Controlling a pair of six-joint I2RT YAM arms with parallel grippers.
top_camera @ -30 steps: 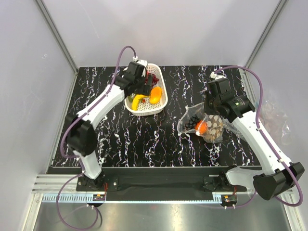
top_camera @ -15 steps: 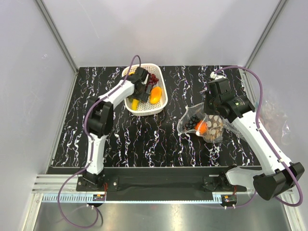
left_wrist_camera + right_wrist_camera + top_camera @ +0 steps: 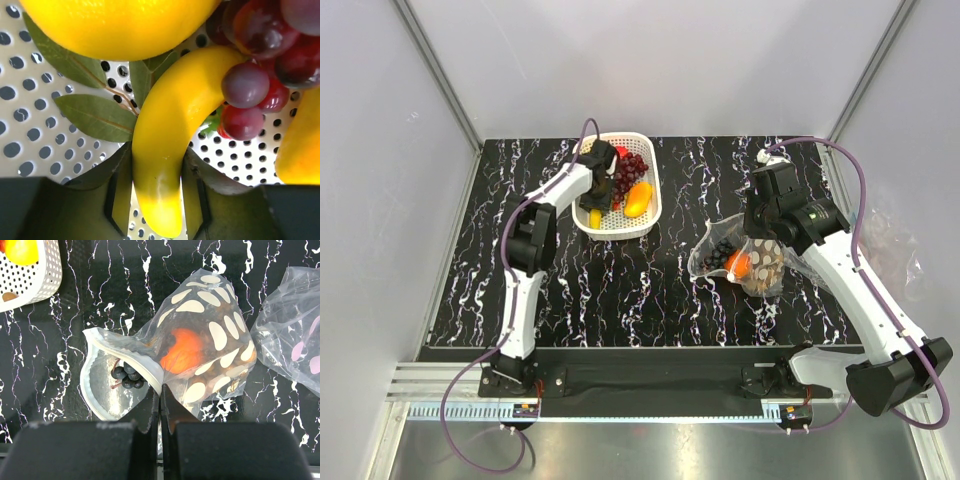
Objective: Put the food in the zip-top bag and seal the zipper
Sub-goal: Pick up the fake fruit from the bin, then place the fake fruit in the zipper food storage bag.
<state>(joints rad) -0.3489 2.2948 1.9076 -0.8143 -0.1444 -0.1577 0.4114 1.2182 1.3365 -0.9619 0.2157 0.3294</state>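
One banana (image 3: 160, 125) gripped — bagging next.
Left gripper (image 3: 157, 157) had dropped into the far-edge basket (image 3: 620, 232), fingers pinching it; right gripper (image 3: 160, 396) clamped the zip-top bag (image 3: 210, 340) by its rim.

Left tool (image 3: 598, 192) at banana (image 3: 594, 216) in white basket (image 3: 620, 229) (grapes (image 3: 632, 168) beside), right tool (image 3: 750, 236) at bag (image 3: 762, 272) rim

Glossy yellow banana (image 3: 160, 150), yellow lemon (image 3: 115, 25), red-purple grape bunch (image 3: 255, 65): touching, inside white perforated basket (image 3: 30, 125). Clear oval-printed zip-top bag (image 3: 200, 355): unsealed, mouth gaping; contains orange fruit (image 3: 182, 352), dark grapes (image 3: 127, 376).
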